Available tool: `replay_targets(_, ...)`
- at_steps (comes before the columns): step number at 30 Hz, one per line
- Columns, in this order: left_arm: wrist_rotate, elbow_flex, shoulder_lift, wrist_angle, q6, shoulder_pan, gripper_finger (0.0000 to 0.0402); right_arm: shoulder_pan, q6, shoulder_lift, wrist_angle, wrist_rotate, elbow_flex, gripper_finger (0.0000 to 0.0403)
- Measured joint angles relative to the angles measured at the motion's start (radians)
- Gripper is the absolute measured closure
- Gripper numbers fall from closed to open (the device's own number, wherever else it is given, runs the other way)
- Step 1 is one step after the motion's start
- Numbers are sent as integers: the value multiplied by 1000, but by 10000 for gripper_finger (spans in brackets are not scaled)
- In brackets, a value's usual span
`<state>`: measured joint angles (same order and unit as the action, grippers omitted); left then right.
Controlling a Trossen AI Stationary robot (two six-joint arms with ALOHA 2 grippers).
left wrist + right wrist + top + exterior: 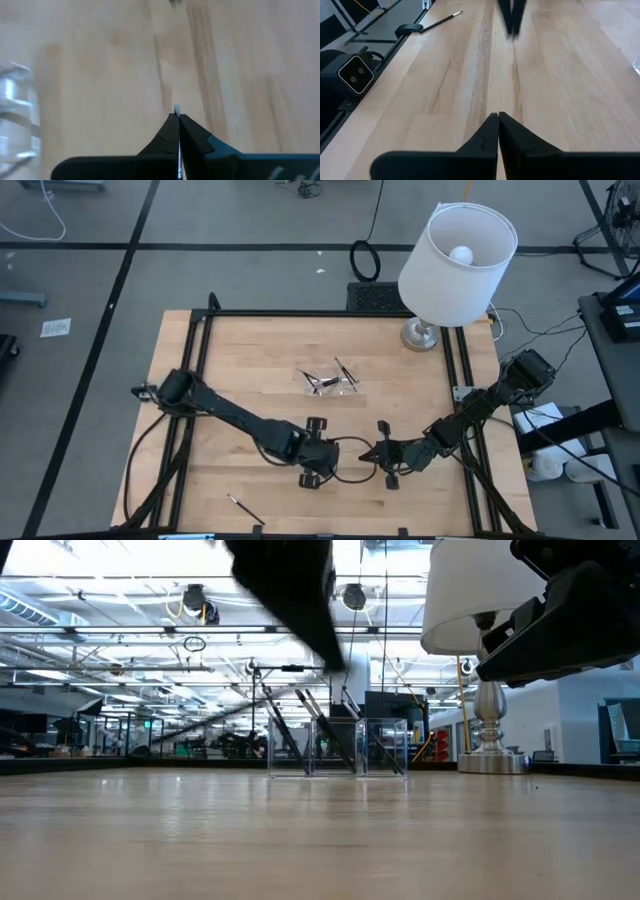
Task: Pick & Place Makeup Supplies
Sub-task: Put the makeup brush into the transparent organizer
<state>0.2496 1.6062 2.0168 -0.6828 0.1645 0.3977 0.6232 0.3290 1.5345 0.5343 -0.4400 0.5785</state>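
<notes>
On the pale wooden tabletop [250,360], beside a white-shaded lamp [457,252], we bring both dark arms together near the front edge. Our left end effector [178,120] is pressed together on a thin dark makeup stick [177,111], whose pale tip shows between the fingers. Our right end effector [498,119] faces it, pressed together and empty. The small clear plastic tray [330,380], well apart toward the lamp, already holds several dark sticks [345,372], which lean upright in the low view. One loose dark stick [244,508] lies at the front left. We judge a carry is in hand; next comes the move over the tray and release.
</notes>
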Motion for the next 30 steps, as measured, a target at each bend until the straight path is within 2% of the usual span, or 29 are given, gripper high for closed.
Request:
replay_targets(6,71,2,-121,50,-45,1,401,0,-1,0,0,0,0,403)
replay_targets(13,124,4,-300,211,-203,-6,401,0,-1,0,8,0,0,403)
replay_targets(19,170,4,-416,218,-333,-10,401,0,-1,0,14,0,0,403)
replay_targets(30,216,5,-592,190,-475,-36,401,0,-4,0,11,-3,0,403)
